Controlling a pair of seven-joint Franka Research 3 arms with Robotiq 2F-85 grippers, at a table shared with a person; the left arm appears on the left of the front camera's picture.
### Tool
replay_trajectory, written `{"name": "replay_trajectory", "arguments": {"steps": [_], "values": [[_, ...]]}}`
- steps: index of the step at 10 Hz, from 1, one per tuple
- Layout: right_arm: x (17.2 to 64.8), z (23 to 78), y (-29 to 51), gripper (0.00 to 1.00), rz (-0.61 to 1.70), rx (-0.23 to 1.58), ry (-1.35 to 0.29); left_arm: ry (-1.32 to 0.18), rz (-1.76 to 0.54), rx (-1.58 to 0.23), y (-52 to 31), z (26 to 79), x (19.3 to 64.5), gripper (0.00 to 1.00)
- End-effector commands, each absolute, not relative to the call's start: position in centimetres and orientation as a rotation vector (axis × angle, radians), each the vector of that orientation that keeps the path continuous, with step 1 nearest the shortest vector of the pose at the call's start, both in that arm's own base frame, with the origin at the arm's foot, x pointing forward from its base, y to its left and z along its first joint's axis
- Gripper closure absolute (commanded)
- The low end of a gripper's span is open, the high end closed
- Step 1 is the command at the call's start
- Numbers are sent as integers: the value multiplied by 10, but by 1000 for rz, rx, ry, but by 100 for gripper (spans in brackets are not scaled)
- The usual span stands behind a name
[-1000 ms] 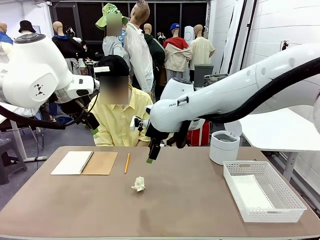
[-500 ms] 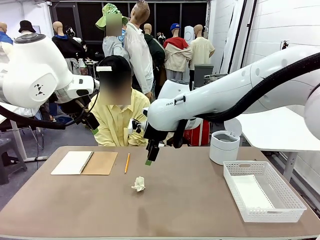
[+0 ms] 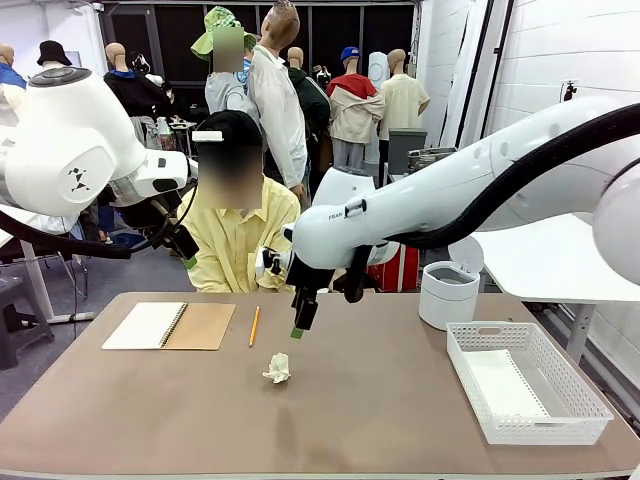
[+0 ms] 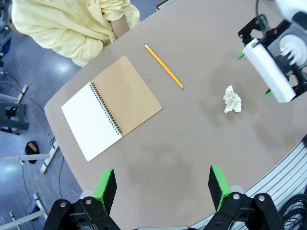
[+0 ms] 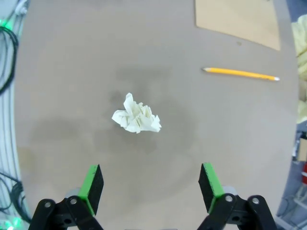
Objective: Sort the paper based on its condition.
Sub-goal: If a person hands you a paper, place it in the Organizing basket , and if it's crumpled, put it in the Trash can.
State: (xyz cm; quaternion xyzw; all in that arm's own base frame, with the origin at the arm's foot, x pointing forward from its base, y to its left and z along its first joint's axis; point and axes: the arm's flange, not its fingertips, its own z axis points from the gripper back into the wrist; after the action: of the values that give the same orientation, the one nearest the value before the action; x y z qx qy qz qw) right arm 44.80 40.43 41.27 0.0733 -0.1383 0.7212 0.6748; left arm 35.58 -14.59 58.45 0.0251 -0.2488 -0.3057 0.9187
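Observation:
A crumpled ball of white paper (image 3: pixel 277 368) lies on the brown table, left of centre. My right gripper (image 3: pixel 298 326) hangs above and just behind it, open. In the right wrist view the paper ball (image 5: pixel 137 118) sits ahead of the right gripper (image 5: pixel 151 184), between its spread green pads and well below them. My left gripper (image 3: pixel 185 250) is held high at the far left, above the table's edge. The left wrist view looks down past this open left gripper (image 4: pixel 163 184) at the paper ball (image 4: pixel 232 99) and the right gripper (image 4: pixel 268 67) beside it.
A white mesh basket (image 3: pixel 548 424) at the right holds what looks like a flat white sheet (image 3: pixel 500 385). A white round bin (image 3: pixel 447 293) stands behind it. An open spiral notebook (image 3: pixel 170 325) and a yellow pencil (image 3: pixel 254 326) lie at the far left. A person sits across the table.
My right gripper has drifted a little left and down, closer to the crumpled paper. The left arm and the objects have not moved.

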Motion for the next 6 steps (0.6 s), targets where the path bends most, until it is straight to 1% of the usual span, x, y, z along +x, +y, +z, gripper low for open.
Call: {"name": "replay_trajectory", "arguments": {"steps": [1,6], "values": [[461,399,422,0,1636,148,-268,-516,-626,49,-145,585,356,0],[472,366,440,0,1676,174,-191,-516,-626,49,-145,585,356,0]]}}
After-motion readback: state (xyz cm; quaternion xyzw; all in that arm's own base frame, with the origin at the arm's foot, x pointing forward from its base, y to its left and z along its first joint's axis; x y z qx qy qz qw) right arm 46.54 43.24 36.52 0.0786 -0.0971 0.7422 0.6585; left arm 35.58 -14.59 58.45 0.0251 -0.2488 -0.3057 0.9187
